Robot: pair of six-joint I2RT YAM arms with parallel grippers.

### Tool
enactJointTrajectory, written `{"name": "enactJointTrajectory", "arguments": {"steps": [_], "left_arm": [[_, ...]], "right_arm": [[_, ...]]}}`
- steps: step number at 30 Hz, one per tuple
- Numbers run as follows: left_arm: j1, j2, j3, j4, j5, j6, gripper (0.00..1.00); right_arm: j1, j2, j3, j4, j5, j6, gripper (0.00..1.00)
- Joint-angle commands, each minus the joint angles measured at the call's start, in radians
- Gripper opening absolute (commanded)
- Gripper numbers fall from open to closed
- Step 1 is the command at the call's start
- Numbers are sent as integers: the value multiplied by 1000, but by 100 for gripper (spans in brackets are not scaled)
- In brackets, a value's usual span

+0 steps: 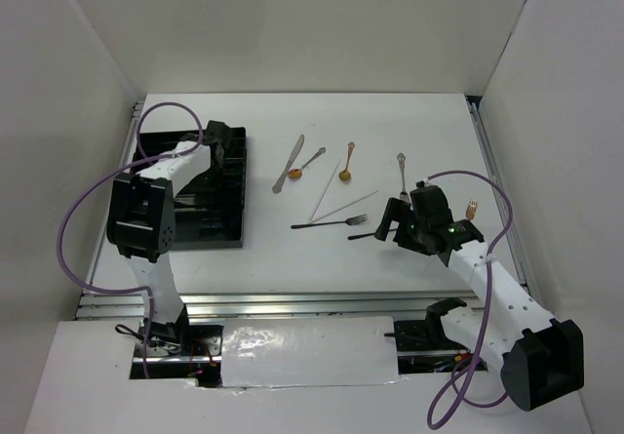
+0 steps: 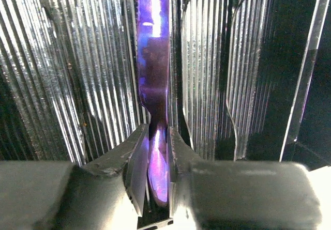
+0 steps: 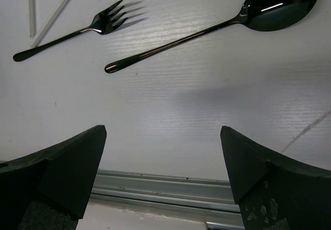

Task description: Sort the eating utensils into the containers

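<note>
Left arm [image 1: 171, 169] reaching forward from base, elbow folding high, forearm angling right. Left gripper [image 2: 158, 137] pointing down, fingers [image 2: 135, 160] opening to release dark blue knife [image 2: 154, 59] between them. Right arm [image 1: 492, 283] stretching forward and left, staying low. Right gripper [image 3: 163, 131] hovering, jaws standing wide apart, gripping nothing.

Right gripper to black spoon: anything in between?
No. The right wrist view shows only bare white table between the open right gripper and the black spoon; the black fork lies beside the spoon.
</note>
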Motion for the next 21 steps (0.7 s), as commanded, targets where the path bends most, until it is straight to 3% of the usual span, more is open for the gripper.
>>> {"name": "enactJointTrajectory", "arguments": {"steps": [1,4,5,14,21], "left_arm": [[6,0,45,-19,-26,21,34],[8,-15,30,-16,-21,24,60],[6,-20,22,-3,-23,30,63],[-29,-109,82,1,-119,180,62],[-146,-98,208,274,-83,887,64]], "right_arm": [[3,4,28,30,10,-3,100],[3,2,30,30,9,-1,100],[3,2,30,29,9,-3,100],[3,-29,43,13,14,11,100],[6,-59,91,-34,14,22,100]]}}
